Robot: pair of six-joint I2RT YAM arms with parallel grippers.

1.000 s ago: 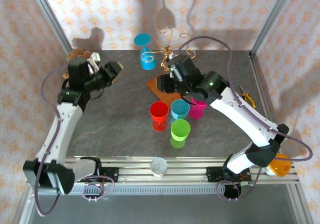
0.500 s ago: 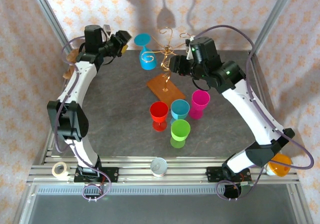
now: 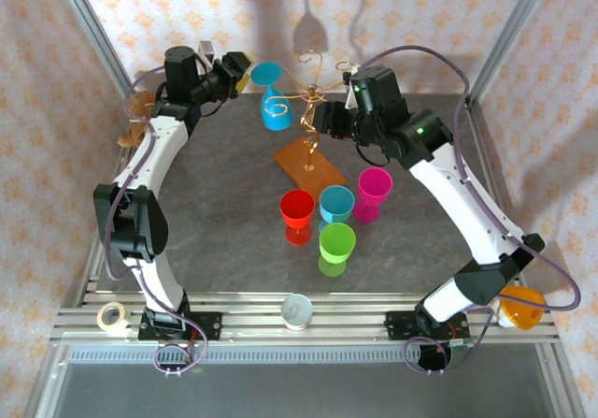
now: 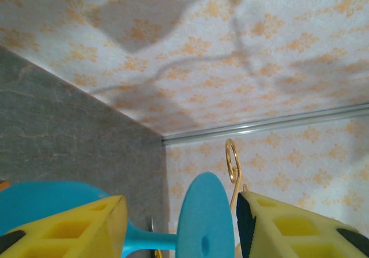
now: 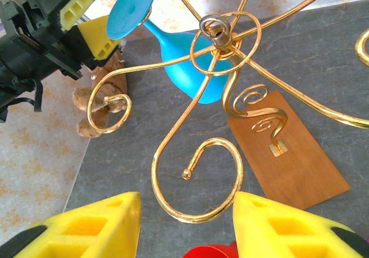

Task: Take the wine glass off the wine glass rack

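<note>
Wine glass [image 3: 273, 100]: blue; hung upside down from a curled arm of the wine glass rack [image 3: 308, 163]; foot up, bowl down
Wine glass rack: stood upright on its brown base, at the far side of the counter [image 3: 215, 222]
Left gripper [image 3: 236, 66]: open; the glass's foot lay between its yellow fingers, a gap on each side
Right gripper [image 5: 185, 220]: open, held nothing; above the rack's spiral arms

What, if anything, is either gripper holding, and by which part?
Nothing is held. The left gripper is open, facing the foot of the blue glass; the right gripper is open over the rack.
</note>
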